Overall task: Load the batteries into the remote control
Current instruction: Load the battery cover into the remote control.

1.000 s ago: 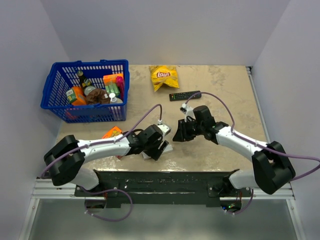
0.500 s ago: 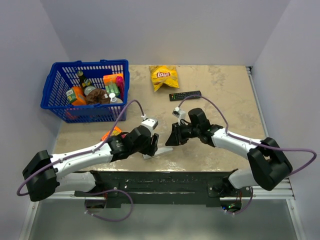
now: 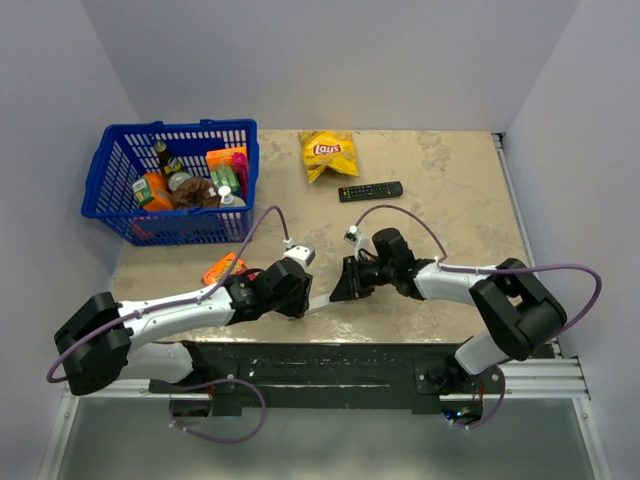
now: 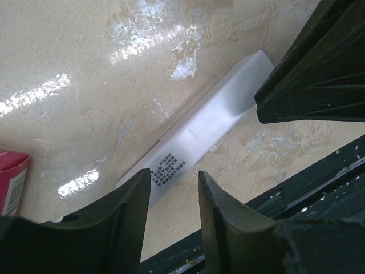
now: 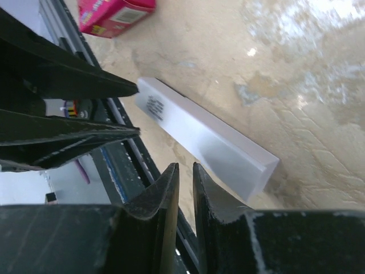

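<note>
A: White remote control (image 4: 199,131) flat on the table (image 4: 74,51), close to the front edge, slanted, lying between both arms. Printed patch at the end nearest the left gripper (image 4: 174,181).

B: State of those fingers?

A: Left pair a narrow way apart, straddling that printed end; touching it or not, impossible to tell. Right gripper (image 5: 185,171) fingers almost pressed together, nothing seen between them, tips just short of the opposite end.

B: And the batteries?

A: Not to be made out in any view. Only a pink box (image 5: 114,12) off to the side.

B: Advice for the step, then?

A: Probably steadying the remote to open its battery bay. Pin the printed end squarely with the left, low and across the width, not on a corner. Work with the right along the length, gently, pushing away from the table edge. Some risk of skidding on that glossy top, or of tipping over the edge.
</note>
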{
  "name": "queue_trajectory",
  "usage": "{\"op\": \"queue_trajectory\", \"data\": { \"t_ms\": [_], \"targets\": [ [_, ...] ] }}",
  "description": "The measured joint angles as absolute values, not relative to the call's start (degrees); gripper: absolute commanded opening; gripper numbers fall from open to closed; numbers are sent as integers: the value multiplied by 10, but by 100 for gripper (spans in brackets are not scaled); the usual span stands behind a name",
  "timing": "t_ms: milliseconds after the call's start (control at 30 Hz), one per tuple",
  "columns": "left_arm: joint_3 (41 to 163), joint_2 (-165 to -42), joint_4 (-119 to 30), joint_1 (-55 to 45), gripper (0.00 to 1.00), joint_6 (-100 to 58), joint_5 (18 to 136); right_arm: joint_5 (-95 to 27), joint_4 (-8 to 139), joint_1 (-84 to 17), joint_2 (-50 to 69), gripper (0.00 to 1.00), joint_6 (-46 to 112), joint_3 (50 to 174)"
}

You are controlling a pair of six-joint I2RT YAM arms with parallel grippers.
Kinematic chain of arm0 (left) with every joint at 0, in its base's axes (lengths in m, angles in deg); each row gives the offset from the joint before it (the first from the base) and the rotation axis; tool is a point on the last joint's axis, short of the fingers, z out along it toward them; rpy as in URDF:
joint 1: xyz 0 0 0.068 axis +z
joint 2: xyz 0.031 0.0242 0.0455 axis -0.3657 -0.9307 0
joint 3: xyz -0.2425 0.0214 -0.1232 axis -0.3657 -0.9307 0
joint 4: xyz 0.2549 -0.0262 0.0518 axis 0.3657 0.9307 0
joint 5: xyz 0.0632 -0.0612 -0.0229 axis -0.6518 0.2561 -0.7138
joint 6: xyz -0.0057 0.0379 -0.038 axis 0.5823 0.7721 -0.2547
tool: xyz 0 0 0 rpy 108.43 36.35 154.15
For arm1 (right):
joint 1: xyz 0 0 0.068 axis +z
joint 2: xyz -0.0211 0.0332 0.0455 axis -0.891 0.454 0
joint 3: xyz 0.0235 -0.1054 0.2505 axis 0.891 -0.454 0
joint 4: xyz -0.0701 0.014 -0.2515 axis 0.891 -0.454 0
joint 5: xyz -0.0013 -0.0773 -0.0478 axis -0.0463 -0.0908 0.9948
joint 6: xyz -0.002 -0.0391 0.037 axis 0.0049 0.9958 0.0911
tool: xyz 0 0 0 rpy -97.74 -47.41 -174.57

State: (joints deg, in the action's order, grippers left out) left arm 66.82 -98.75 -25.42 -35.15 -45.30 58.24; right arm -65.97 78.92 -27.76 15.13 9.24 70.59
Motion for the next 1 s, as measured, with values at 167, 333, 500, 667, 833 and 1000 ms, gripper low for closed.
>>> {"op": "queue_trajectory", "data": {
  "t_ms": [167, 333, 500, 667, 833, 1000],
  "targets": [
    [663, -1000, -258, -351, 43, -460, 589, -646, 798, -278, 166, 20, 88, 677],
    [656, -1007, -264, -351, 43, -466, 593, -630, 801, -278, 173, 20, 87, 662],
    [655, -1007, -266, -351, 43, -467, 593, -626, 787, -278, 154, 20, 89, 662],
    [655, -1007, -266, -351, 43, -467, 592, -621, 749, -278, 89, 21, 94, 691],
    [655, -1007, -266, -351, 43, -467, 592, -621, 765, -278, 87, 21, 88, 723],
    [655, -1007, -266, -351, 43, -467, 591, -621, 782, -278, 133, 21, 75, 720]
  ]
}}
